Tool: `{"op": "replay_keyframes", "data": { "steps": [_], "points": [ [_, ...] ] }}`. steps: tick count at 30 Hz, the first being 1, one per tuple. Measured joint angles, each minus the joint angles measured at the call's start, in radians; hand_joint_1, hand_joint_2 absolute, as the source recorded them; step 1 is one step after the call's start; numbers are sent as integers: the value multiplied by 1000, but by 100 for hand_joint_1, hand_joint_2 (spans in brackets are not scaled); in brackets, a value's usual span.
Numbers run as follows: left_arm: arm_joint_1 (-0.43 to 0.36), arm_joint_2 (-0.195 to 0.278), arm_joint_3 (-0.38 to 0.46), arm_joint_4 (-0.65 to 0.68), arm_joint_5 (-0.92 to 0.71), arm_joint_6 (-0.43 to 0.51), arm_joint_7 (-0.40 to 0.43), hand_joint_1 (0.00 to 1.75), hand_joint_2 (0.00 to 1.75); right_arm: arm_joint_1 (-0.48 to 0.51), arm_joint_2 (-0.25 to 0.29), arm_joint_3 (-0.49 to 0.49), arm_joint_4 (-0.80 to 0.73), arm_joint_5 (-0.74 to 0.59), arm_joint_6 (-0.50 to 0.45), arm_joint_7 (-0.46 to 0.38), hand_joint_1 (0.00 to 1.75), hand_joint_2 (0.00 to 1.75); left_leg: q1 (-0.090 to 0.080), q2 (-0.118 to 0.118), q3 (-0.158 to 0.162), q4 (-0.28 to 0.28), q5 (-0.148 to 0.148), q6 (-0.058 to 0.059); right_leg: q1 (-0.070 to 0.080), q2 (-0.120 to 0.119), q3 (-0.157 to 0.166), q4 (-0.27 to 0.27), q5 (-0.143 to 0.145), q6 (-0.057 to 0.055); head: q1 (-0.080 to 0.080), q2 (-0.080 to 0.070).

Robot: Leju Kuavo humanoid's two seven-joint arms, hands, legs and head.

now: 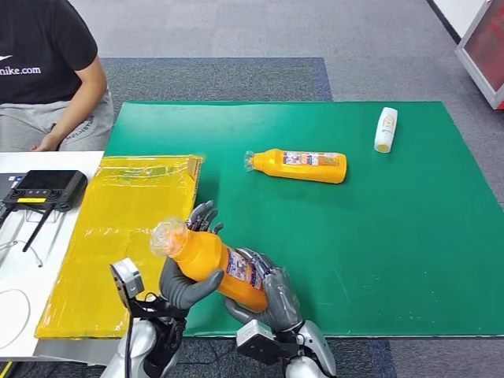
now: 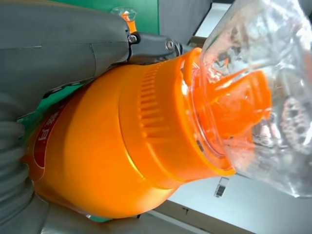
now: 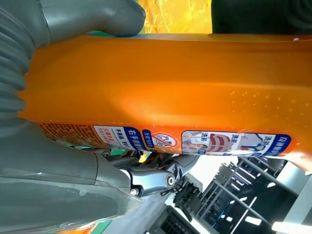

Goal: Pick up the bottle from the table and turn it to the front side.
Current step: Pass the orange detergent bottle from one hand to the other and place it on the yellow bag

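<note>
Starting at the left of the head view, we see a person (image 1: 53, 71) seated beyond the white side table (image 1: 18, 276), where a black controller (image 1: 44, 189) lies. Next comes a yellow plastic sheet (image 1: 119, 236) spread over the near-left corner of the green mat (image 1: 357, 236).

Our left hand (image 1: 187, 279) is wrapped around the upper body of the orange bottle (image 1: 211, 264), thumb across the near side, fingers behind it. Our right hand (image 1: 270, 295) clasps the lower end. Both hands are closed on the bottle and hold it clear of the mat near its front edge, tilted, with the clear cap (image 1: 163, 236) toward the left. We judge that this two-handed hold lets one hand steady the bottle while the other rolls it to bring the front label round.

Further right, a second orange bottle (image 1: 300, 166) lies on its side mid-mat, and a small white bottle (image 1: 386, 129) lies near the far right.

In the right wrist view the label strip (image 3: 191, 141) sits along one edge of the bottle, its print too small to read. We cannot tell which face is the front. The fingers behind the bottle are largely hidden.
</note>
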State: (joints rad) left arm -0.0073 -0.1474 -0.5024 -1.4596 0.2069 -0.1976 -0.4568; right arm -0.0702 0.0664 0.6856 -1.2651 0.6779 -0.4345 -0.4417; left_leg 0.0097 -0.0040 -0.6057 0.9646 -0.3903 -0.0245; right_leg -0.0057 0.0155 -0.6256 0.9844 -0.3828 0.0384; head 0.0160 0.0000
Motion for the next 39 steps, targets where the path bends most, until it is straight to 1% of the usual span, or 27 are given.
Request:
{"op": "replay_keyframes", "data": {
  "steps": [15,16,20,21,24,25,26,33,35,39],
  "points": [
    [-24,1,0,21,-1,4,8,175,175,1,0,8,0,-19,-4,-9,175,175,0,0,0,0,0,0,0,0,0,0,0,0,0,0],
    [-25,1,0,21,-4,7,8,175,175,1,0,8,0,-20,-4,-10,172,175,0,0,0,0,0,0,0,0,0,0,0,0,0,0],
    [-26,2,0,21,-14,28,7,175,175,1,0,9,1,-26,-13,-12,84,175,0,0,0,0,0,0,0,0,0,0,0,0,0,0],
    [-26,2,0,21,-17,32,7,175,175,1,0,9,1,-28,-15,-12,73,175,0,0,0,0,0,0,0,0,0,0,0,0,0,0],
    [-26,3,0,21,-29,49,5,175,175,2,1,9,2,-34,-20,-12,15,175,0,0,0,0,0,0,0,0,0,0,0,0,0,0],
    [-25,3,0,21,-35,60,4,175,175,2,1,9,3,-35,-22,-13,3,175,0,0,0,0,0,0,0,0,0,0,0,0,0,0],
    [-23,3,2,21,-43,73,2,175,175,1,2,9,3,-37,-26,-14,0,175,0,0,0,0,0,0,0,0,0,0,0,0,0,0],
    [2,27,29,21,-175,207,2,175,175,1,8,5,3,-50,-39,-12,0,175,0,0,0,0,0,0,0,0,0,0,0,0,0,0],
    [6,36,35,21,-244,254,13,175,175,3,8,4,3,-50,-41,-7,0,175,0,0,0,0,0,0,0,0,0,0,0,0,0,0],
    [9,53,44,12,-428,379,23,175,175,9,8,-3,2,-47,-40,0,0,175,0,0,0,0,0,0,0,0,0,0,0,0,0,0]
  ]
}}
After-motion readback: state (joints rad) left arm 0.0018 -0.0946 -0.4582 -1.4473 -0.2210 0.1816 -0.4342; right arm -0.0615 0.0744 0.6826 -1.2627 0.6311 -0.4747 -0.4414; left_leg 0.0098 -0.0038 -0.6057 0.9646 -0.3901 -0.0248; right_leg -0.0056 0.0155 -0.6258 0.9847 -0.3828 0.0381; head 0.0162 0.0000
